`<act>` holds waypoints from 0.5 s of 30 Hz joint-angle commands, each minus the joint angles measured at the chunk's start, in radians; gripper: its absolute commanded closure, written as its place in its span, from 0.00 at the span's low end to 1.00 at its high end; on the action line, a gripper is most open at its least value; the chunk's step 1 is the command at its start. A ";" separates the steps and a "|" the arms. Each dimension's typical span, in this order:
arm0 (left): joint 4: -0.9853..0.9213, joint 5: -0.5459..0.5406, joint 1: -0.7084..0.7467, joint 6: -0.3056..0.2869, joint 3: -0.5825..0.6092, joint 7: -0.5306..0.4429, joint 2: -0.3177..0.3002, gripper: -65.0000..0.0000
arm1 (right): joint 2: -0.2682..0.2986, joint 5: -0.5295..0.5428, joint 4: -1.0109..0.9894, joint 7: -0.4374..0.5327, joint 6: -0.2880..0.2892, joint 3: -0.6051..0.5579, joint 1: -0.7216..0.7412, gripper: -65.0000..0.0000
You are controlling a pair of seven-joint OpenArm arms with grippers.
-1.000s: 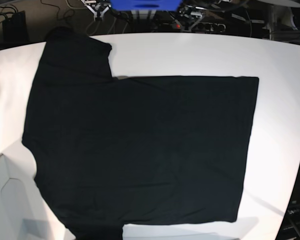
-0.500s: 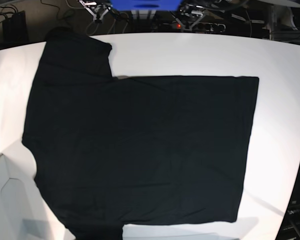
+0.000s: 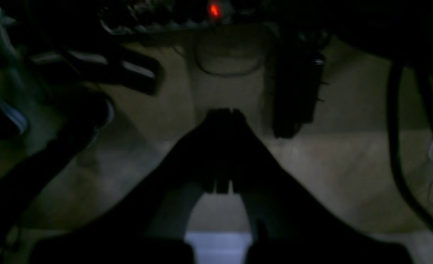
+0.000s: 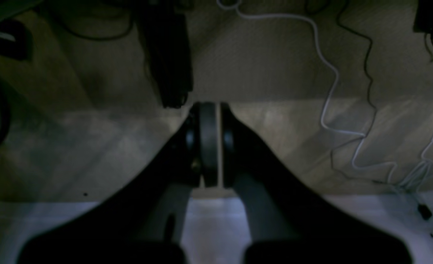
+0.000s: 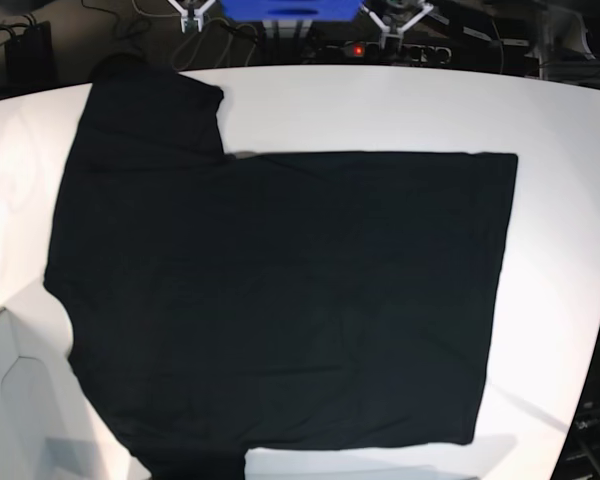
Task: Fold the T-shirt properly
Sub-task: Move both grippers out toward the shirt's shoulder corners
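The T-shirt (image 5: pixel 280 300) lies flat on the white table (image 5: pixel 380 105), plain black side up, collar end to the left. One sleeve (image 5: pixel 155 110) reaches the far left corner. No print or label shows. My left gripper (image 3: pixel 223 113) is shut and empty, hanging over the floor behind the table. In the base view it shows small at the top edge (image 5: pixel 400 15). My right gripper (image 4: pixel 211 110) is also shut and empty over the floor, and shows small at the top edge of the base view (image 5: pixel 193 10). Both are far from the shirt.
A white box (image 5: pixel 20 400) stands at the table's near left corner. A blue unit (image 5: pixel 290 8) and a power strip with a red light (image 5: pixel 380 48) sit behind the table. Cables (image 4: pixel 330 91) lie on the floor.
Both grippers at the far edge have shifted slightly, the left one a little to the right and up. The T-shirt has not moved.
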 commanded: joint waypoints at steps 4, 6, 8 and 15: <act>0.199 -0.082 0.150 -0.001 -0.001 0.000 -0.056 1.00 | 0.004 0.002 0.154 0.006 0.015 0.001 -0.127 1.00; 0.276 -0.144 0.202 -0.001 0.002 0.000 -0.084 1.00 | 0.004 0.002 0.248 0.006 0.015 0.001 -0.185 1.00; 0.346 -0.198 0.254 -0.001 0.005 0.000 -0.121 1.00 | 0.004 0.002 0.352 0.006 0.015 0.001 -0.250 1.00; 0.613 -0.299 0.434 0.004 -0.001 0.000 -0.224 1.00 | 0.036 0.004 0.678 0.004 0.015 0.001 -0.445 1.00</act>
